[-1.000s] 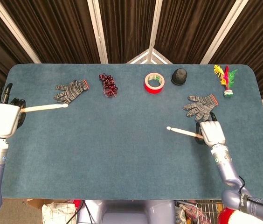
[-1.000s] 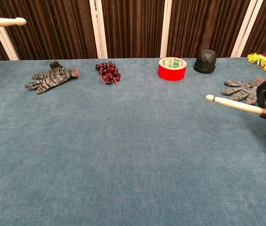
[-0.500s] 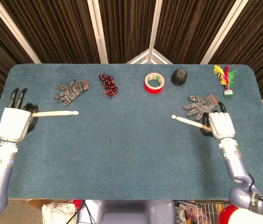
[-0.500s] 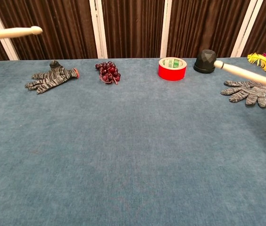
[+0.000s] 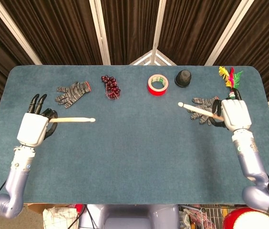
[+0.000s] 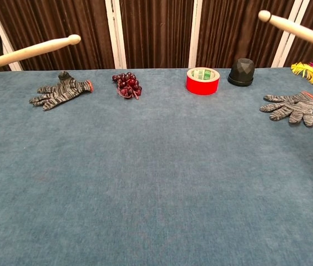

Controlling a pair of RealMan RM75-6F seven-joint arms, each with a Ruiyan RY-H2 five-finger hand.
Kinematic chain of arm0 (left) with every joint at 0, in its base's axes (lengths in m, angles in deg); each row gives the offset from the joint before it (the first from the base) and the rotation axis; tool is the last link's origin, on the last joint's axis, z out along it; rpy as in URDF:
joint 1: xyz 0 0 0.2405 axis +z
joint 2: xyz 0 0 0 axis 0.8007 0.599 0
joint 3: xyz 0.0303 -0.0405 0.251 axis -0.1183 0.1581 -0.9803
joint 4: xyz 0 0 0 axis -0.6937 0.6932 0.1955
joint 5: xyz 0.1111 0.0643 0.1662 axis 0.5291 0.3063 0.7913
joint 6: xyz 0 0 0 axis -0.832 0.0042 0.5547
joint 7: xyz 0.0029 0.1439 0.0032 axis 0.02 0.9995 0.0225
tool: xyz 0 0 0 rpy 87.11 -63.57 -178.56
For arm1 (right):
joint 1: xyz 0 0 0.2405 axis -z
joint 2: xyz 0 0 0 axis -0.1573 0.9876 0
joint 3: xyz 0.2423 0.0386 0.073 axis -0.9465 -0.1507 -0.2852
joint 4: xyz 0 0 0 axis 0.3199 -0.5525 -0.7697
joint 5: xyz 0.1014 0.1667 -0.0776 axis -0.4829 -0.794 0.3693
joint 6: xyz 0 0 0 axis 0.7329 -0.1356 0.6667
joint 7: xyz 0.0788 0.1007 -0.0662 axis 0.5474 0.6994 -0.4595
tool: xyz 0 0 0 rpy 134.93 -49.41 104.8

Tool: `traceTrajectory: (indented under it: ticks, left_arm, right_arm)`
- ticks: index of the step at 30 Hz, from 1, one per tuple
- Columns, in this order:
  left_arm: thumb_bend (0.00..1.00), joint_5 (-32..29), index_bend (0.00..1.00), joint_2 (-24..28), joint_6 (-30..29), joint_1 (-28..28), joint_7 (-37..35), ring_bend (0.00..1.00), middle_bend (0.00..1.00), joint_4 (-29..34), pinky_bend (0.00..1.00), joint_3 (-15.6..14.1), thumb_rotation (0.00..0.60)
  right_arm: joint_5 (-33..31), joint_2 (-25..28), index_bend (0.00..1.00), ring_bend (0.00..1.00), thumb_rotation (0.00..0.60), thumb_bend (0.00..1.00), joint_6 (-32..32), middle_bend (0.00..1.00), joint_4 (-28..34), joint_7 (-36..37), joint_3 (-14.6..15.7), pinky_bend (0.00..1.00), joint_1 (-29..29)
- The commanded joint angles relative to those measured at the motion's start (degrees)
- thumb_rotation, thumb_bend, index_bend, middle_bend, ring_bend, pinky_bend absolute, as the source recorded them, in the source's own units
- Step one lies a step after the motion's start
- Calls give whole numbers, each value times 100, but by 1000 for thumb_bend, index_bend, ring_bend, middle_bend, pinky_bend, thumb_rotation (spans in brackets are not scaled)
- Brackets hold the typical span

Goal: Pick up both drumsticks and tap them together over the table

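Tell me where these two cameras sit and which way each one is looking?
Head view: high up, looking steeply down on the whole table; it shows both arms, the left hand and right hand, each holding a drumstick.
Chest view: low, near the table's front edge, looking forward and down across it toward the curtains; only the left drumstick, right drumstick and some black fingers poke in from the sides.
Shared: both drumsticks, two gloves, the grapes, red tape roll and black cup.

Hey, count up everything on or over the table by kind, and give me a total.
Drumsticks: 2
Gloves: 2
Grape bunch: 1
Red tape roll: 1
Black cup: 1
Feathered shuttlecock: 1
Total: 8
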State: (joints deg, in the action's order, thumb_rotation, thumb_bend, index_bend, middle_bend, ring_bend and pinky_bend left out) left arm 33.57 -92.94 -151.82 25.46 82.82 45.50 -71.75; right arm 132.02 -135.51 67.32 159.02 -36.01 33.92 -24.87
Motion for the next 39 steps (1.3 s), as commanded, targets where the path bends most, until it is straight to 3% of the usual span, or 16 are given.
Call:
traceTrajectory:
  ticks: [1,20,39]
  left_arm:
    - [527,63,629,-169,-35,-72,-167,66,574,-109,0,82,600]
    - [526,170,631,-1318,136,-480,-937,66,574,-1061,0,247,600]
    - [526,353,631,-1642,-9,-579,-948,66,574,-1289,0,243,600]
  right_arm:
    - [-381,100,755,440,600,343,-194,652,39,-91,-134,12,-192]
    - [-1682,-107,755,448,600,343,-445,652,53,-564,-332,12,-1134]
    - [-2411,-910,755,454,600,343,428,652,720,-1403,-111,12,-1911]
